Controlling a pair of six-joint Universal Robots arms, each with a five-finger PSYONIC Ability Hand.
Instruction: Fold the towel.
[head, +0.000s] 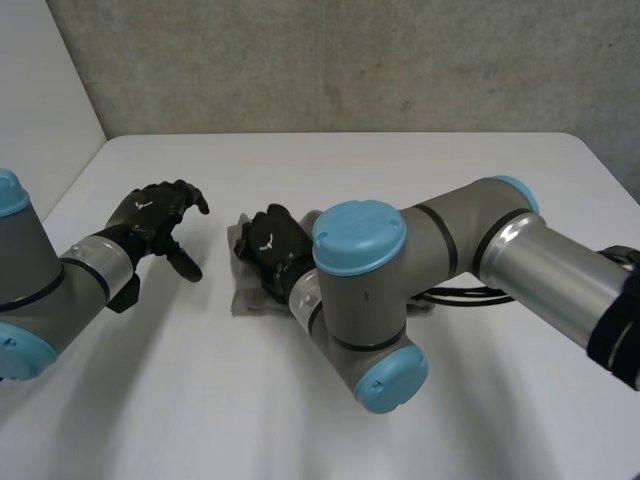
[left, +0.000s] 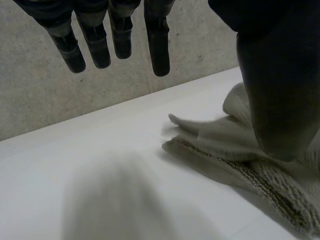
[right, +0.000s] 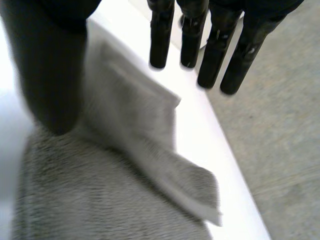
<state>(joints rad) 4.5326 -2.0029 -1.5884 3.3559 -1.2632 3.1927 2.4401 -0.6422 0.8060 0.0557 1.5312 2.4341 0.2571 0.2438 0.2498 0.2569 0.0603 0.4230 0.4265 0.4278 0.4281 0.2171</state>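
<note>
A small grey towel (head: 247, 298) lies folded in a bundle near the middle of the white table (head: 400, 180), mostly hidden under my right arm. My right hand (head: 270, 245) hovers on top of it. In the right wrist view my right hand (right: 161, 35) has straight fingers and a spread thumb, and the towel (right: 100, 190) lies under its palm with a folded flap sticking out. My left hand (head: 155, 225) hangs open above the table, left of the towel. In the left wrist view my left hand (left: 159, 45) has straight fingers, and the towel (left: 225, 140) lies beside its thumb.
My right arm's big elbow (head: 365, 300) reaches across the table in front of the towel. A concrete wall (head: 350, 60) stands behind the table's far edge. Bare table stretches to the front and back.
</note>
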